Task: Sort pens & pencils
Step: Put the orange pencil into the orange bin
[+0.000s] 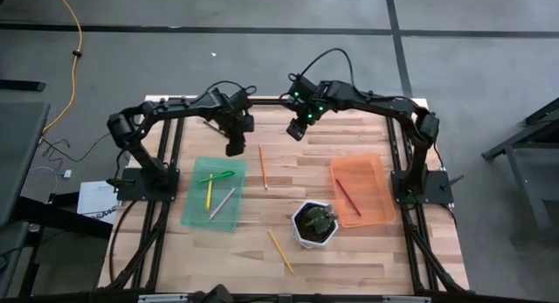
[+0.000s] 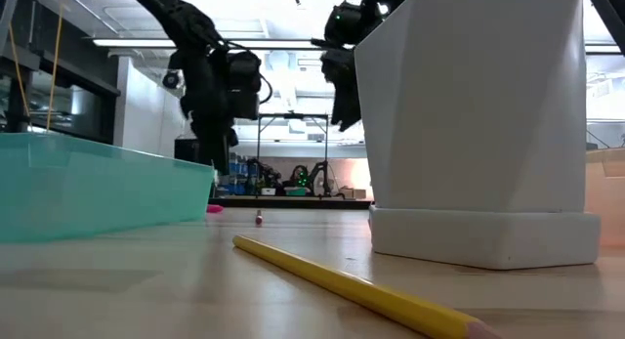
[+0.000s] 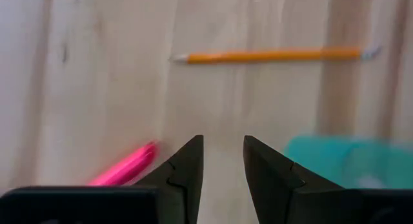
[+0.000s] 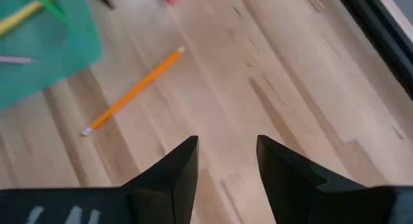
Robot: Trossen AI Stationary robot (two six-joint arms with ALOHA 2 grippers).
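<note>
Pens: three lie in the green tray [image 1: 194, 217], namely a green pen [image 1: 216, 175], a yellow pen [image 1: 209, 194] and a grey pen [image 1: 222, 203]. A pink pen [image 3: 124, 167] lies on the bare tabletop [image 1: 367, 259] just beyond the tray's far edge, close under the left hand [image 3: 222, 162]; it is the only pen seen out of a tray.

Pencils: a dark red pencil [image 1: 348, 197] lies in the orange tray [image 1: 382, 191]. An orange pencil [image 1: 263, 167] lies on the tabletop between the two trays. A yellow pencil [image 1: 280, 251] lies near the front edge, in front of the white pot [image 1: 314, 224], which stands between the trays and holds a small plant.

Left hand: hangs above the tabletop beside the green tray's far corner, fingers part-spread with clear wood between them. It holds nothing and touches nothing.

Right hand [image 1: 297, 128]: hangs over the far middle of the tabletop, beyond the orange pencil. Fingers spread, nothing between them.

Step in hand, as judged: the left hand picking up the pink pen for the green tray. To do it well, bring the fingers square across the barrel near its middle, lower until the tips are almost on the wood, then close. A slim round stick will roll away if only one finger reaches it. Carry it clear over the tray wall before letting go.
</note>
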